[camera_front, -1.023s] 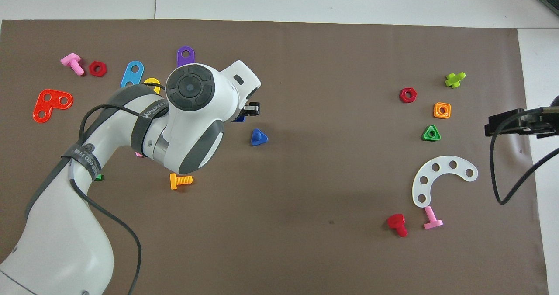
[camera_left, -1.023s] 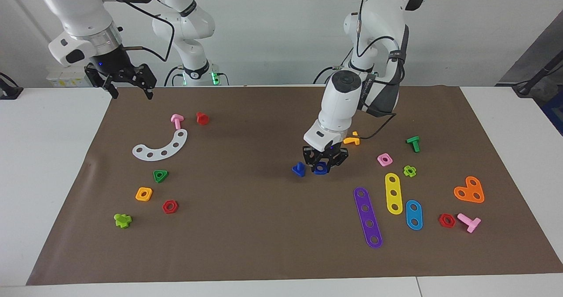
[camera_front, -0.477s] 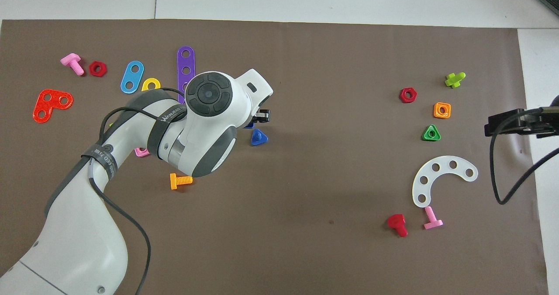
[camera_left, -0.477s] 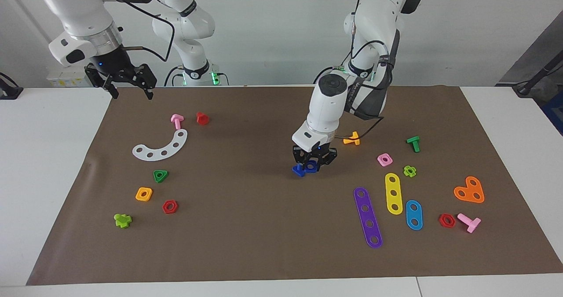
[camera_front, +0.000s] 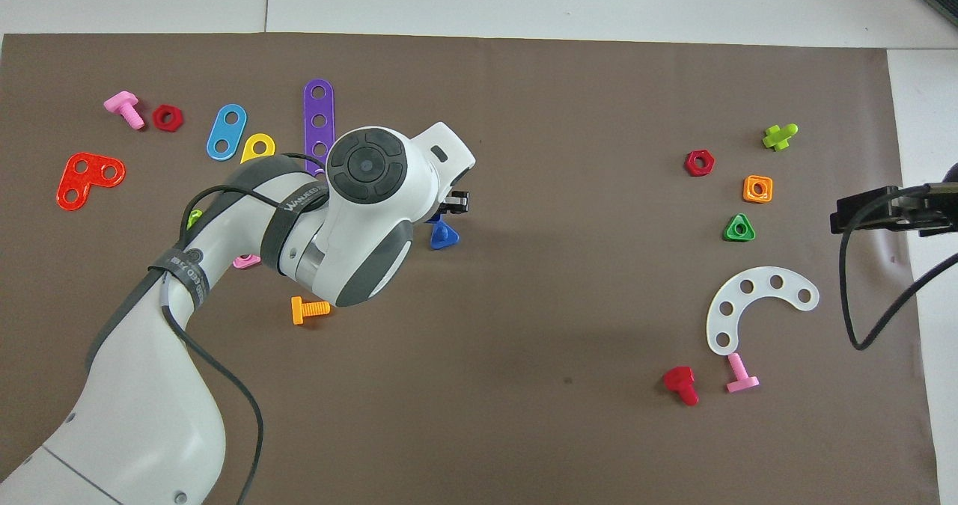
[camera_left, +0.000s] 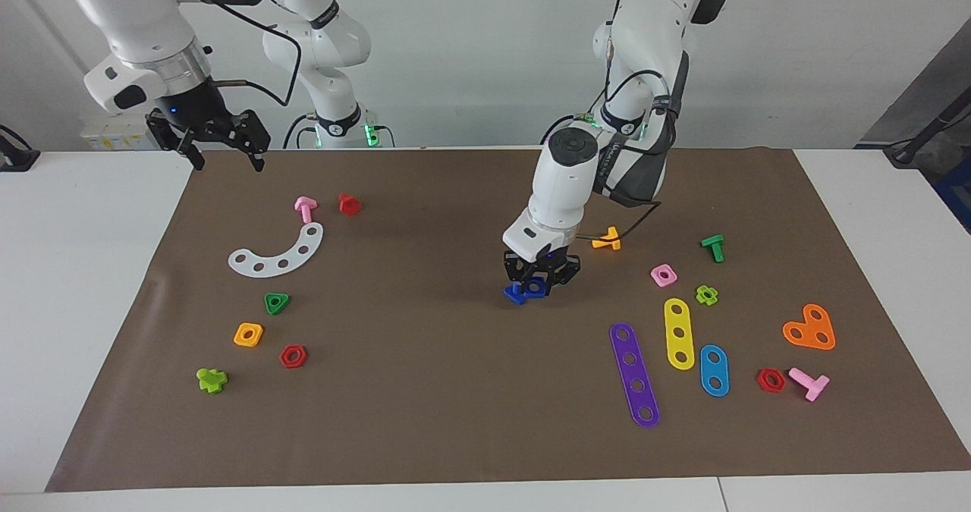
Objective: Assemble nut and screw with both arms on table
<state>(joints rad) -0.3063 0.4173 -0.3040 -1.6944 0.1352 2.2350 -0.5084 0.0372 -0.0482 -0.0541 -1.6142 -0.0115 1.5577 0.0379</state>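
Note:
My left gripper (camera_left: 540, 277) is low over the middle of the brown mat (camera_left: 425, 391) on the table and is shut on the dark-blue nut (camera_left: 536, 287). The dark-blue screw (camera_left: 516, 293) stands on its head on the mat, and the nut is right beside it. I cannot tell whether the nut touches the shaft. In the overhead view the left arm's wrist hides the nut, the screw (camera_front: 443, 236) shows beside it, and only the left gripper's tip (camera_front: 456, 204) shows. My right gripper (camera_left: 221, 146) waits open and empty, raised over the middle of the mat's side edge.
An orange bolt (camera_left: 607, 240), a pink square nut (camera_left: 663, 274) and coloured strips such as the purple one (camera_left: 634, 374) lie toward the left arm's end. A white curved plate (camera_left: 278, 252), a pink bolt (camera_left: 305, 208) and several nuts lie toward the right arm's end.
My left gripper has carried the blue nut sideways along the mat, from a short gap away to right beside the blue screw. The right arm has not moved.

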